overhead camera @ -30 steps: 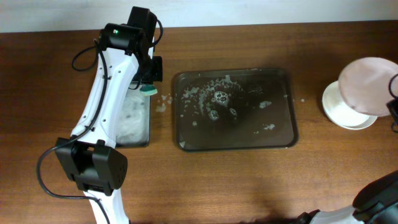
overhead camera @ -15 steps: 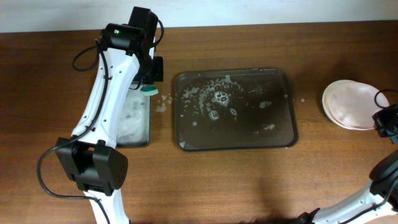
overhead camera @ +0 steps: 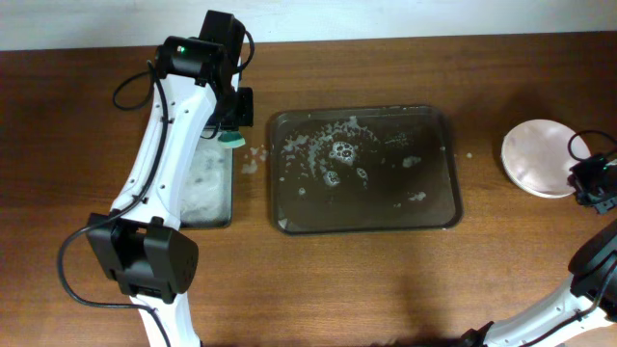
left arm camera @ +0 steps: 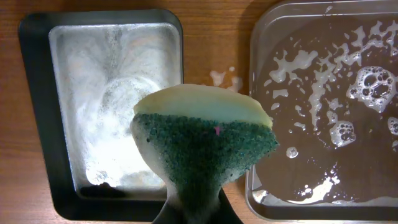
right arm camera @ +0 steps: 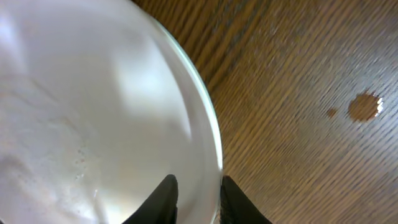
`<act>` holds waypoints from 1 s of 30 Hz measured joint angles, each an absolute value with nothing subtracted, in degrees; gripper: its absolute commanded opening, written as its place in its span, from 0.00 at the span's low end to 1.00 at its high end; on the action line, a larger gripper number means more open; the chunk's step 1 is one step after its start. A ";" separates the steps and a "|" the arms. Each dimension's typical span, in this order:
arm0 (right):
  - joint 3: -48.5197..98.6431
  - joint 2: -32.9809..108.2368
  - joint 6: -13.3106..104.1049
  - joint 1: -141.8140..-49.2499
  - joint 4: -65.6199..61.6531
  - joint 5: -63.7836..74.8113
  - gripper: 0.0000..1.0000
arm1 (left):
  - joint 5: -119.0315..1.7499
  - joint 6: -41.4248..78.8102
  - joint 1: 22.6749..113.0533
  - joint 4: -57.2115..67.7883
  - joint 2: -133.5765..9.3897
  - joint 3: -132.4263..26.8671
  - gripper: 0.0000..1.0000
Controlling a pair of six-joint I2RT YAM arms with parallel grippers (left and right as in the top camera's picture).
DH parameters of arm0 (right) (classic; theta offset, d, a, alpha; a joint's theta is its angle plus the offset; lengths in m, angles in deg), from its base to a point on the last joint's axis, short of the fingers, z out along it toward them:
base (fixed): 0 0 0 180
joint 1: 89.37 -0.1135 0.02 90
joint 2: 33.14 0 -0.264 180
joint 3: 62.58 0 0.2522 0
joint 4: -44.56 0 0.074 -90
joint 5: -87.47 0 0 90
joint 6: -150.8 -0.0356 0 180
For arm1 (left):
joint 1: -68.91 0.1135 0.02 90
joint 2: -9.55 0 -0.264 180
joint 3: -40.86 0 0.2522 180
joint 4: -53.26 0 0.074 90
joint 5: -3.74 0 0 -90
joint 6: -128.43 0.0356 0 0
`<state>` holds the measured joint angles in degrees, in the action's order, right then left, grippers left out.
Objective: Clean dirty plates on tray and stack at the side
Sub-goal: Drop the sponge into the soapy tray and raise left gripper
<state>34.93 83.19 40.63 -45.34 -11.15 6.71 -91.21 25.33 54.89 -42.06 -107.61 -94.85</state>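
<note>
One stack of round glossy white plates [overhead camera: 538,159], right end of wooden bench [overhead camera: 386,280], rim between jaws of opening right pincer [right arm camera: 196,196]; left pincer [left arm camera: 196,208] clamps green-and-yellow sponge [left arm camera: 205,146]. Large dark brown translucent tray [overhead camera: 454,207]: sudsy, plateless. Hazard: retreat before release could drag top plate off.
</note>
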 measured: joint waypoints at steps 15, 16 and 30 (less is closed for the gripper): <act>36.37 57.20 43.98 -51.76 -18.52 9.50 0.73 | -94.29 24.85 56.03 -51.09 -105.32 -94.81 0.01; 36.61 55.71 44.54 -53.60 -18.54 9.59 0.73 | -94.70 24.65 56.79 -52.40 -104.38 -94.81 0.01; 36.85 54.29 46.53 -74.87 -20.03 4.34 0.81 | -93.90 27.21 71.20 -37.93 -101.91 -80.82 0.11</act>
<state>36.85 54.29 46.53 -74.87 -20.03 4.34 -93.90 27.21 71.20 -37.93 -101.91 -80.82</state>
